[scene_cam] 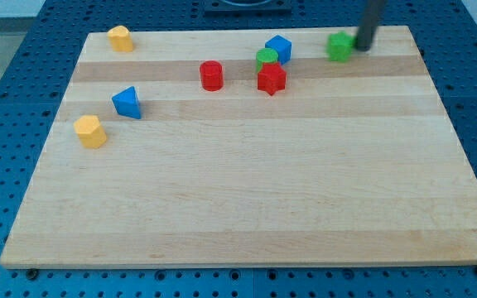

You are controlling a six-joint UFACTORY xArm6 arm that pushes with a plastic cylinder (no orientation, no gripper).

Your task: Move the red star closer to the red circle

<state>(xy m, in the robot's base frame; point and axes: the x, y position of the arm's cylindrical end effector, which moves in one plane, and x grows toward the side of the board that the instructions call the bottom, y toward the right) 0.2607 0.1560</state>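
Board (247,199): pale wood, blocks clustered toward the top edge.

My tip (360,48): near the top-right corner, touching or just beside the right face of a green block (339,46), shape unclear at this size, possibly a cube. No jaws on this rig, so nothing to report as apart or together; the rod only pushes.

Red star (272,79): upper middle of the board, slightly right of centre. Touching or very nearly touching the green cylinder (266,59) just above it, with the blue block (279,49) beyond that toward the top edge.

Red circle (211,75): to the star's left, roughly level with it, a clear strip of bare wood between them.

Key relation: the star lies down and to the left of my tip, with the green block close beside the tip on that side. The wanted push runs toward the left edge, so the tip needs to reach the star's right side first. That side looks free.

Star's heading: points too small to read reliably; it seems compact, no real long axis, so orientation should matter little.

Risk, as a judgement: a push struck high could drag the green cylinder along.

Elsewhere: blue wedge-like block (127,103) and yellow block (90,131) near the left edge; another yellow block (120,38) at the top-left corner.
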